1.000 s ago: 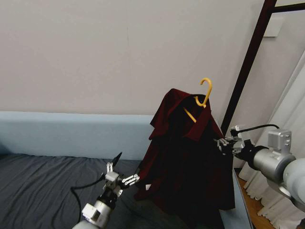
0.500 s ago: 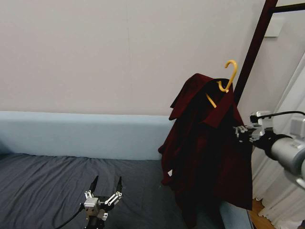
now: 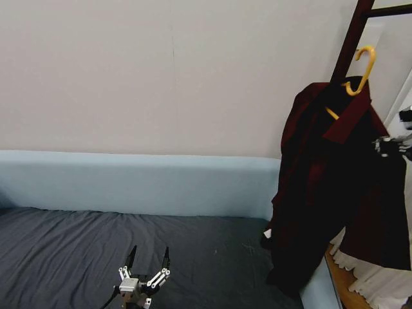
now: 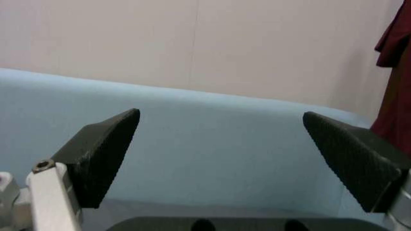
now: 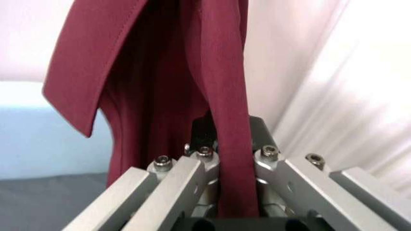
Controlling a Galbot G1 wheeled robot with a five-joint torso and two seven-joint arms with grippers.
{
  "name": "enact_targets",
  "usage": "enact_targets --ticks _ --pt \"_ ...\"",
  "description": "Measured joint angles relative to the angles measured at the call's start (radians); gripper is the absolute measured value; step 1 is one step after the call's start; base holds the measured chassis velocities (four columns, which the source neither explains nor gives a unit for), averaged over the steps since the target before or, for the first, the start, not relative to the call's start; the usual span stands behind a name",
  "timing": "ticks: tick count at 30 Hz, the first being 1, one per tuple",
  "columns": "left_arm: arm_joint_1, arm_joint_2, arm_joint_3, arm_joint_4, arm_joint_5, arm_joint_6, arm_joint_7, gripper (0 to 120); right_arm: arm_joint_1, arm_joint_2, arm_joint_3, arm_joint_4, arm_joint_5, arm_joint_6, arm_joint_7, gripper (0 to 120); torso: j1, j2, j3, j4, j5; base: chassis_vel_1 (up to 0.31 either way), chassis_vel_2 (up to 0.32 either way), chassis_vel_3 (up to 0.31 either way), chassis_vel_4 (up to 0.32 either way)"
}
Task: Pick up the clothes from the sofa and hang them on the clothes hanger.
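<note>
- The dark red garment (image 3: 335, 193) hangs off the sofa's right end, draped around a yellow hanger (image 3: 364, 67) whose hook sits just beside the dark rack pole (image 3: 353, 38) and below the rack's crossbar (image 3: 393, 9). I cannot tell whether the hook touches the pole; it is not over the bar.
- The right gripper (image 5: 230, 144) is clamped on a vertical fold of the cloth, not on the hanger itself; in the head view it sits at the garment's right edge (image 3: 389, 147).
- Risk: with only fabric pinched, the hanger rides loose in the collar, so a swing or tilt could tip it out, or the hook could turn away from the bar.
- Risk: the thin fold could slide through the pads under the garment's weight.
- Risk: the hem hangs low by the sofa's corner and the white curtain (image 3: 386, 283), and may snag.
- Holders: the right gripper carries the garment; the rack has yet to take the hook.
- The left gripper (image 3: 149, 254) is spread wide, holding nothing, low over the grey sofa seat (image 3: 64, 257).
</note>
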State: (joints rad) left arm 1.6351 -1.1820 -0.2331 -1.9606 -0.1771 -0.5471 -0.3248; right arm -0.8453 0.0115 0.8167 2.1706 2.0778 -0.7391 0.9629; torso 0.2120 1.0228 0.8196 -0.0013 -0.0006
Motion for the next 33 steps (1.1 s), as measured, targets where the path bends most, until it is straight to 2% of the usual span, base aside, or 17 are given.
enact_targets --ticks 3,10,14,17,24,27,30,33 --pt "0.005 -0.004 0.008 0.007 0.006 -0.01 0.001 100 0.004 -0.051 -0.004 -0.043 -0.003 0.0 0.005 1 0.0 0.0 0.0 0.0 -0.0001 0.0 0.0 0.0 0.0" --pt "0.005 0.0 0.015 0.007 0.007 -0.019 0.002 100 0.027 -0.098 -0.07 -0.108 -0.059 0.001 -0.003 1 0.0 0.0 0.0 0.0 -0.0002 0.0 0.0 0.0 0.0" --pt "0.004 0.009 0.038 0.007 0.016 -0.02 0.003 100 0.073 -0.121 -0.186 -0.18 -0.198 0.001 -0.052 1 0.0 0.0 0.0 0.0 0.0002 0.0 0.0 0.0 0.0" --pt "0.0 0.011 0.06 0.007 0.033 -0.017 0.003 100 0.066 -0.129 -0.199 -0.226 -0.237 0.002 -0.076 1 0.0 0.0 0.0 0.0001 -0.0003 0.0 0.0 0.0 0.0" --pt "0.025 0.004 0.051 -0.024 0.05 0.026 0.003 100 0.023 -0.109 -0.221 -0.362 -0.442 0.006 -0.216 1 0.0 0.0 0.0 0.0 0.0 0.0 0.0 0.0 0.0" --pt "0.048 -0.002 0.04 -0.043 0.053 0.053 -0.004 100 0.019 -0.093 -0.222 -0.394 -0.481 0.007 -0.261 1 0.0 0.0 0.0 0.0001 0.0003 0.0 0.0 0.0 0.0" --pt "0.082 -0.02 0.014 -0.068 0.077 0.091 -0.021 100 0.012 -0.074 -0.23 -0.407 -0.623 0.032 -0.387 1 0.0 0.0 0.0 -0.0001 0.0001 0.0 0.0 0.0 0.0" --pt "0.102 -0.027 0.006 -0.09 0.107 0.116 -0.031 100 0.007 -0.065 -0.232 -0.394 -0.68 0.047 -0.422 1 0.0 0.0 0.0 0.0003 -0.0001 0.0 0.0 0.0 0.0"
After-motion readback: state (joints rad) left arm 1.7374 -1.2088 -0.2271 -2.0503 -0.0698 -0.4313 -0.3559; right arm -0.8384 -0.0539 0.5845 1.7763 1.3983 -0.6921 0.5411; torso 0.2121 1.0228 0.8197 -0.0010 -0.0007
